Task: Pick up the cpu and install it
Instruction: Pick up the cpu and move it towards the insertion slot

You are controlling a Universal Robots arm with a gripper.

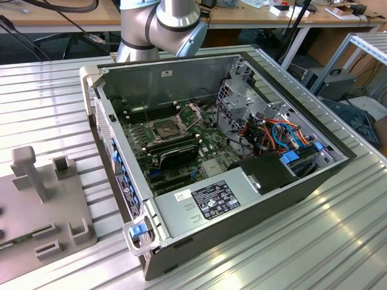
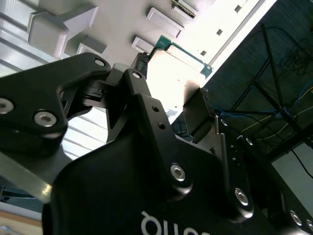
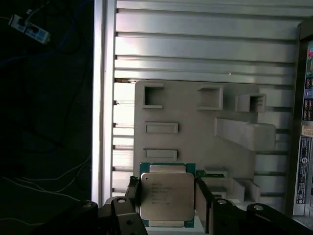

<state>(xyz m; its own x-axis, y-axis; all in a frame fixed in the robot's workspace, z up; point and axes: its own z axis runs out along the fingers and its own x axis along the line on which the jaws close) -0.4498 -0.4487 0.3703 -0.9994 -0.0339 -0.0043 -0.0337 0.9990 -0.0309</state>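
Grip: my gripper [image 3: 167,182] is narrowed onto the cpu [image 3: 166,198], with a black finger [image 3: 133,195] against each of two opposite edges, as both wrist views show.
Cpu: a small square chip. Its dull silver-grey lid faces the first wrist camera, with a thin green board edge around the lid. In the second wrist view a green corner pokes out past my fingertips.
Beyond the cpu: a grey fixture plate [image 3: 195,142] with raised blocks and rectangular pockets. The chip hangs clear of the plate.
Table: a ribbed aluminium table [image 3: 205,49] carries the plate and the computer case [image 1: 175,78].
Case: it lies open on its side, beside the plate, toward the exterior view's right.
Socket: the processor socket [image 1: 164,128] sits on the green motherboard [image 1: 208,136] inside the case, and its centre is dark.
Arm: my arm [image 1: 160,24] stands at the far side of the case in the exterior view.
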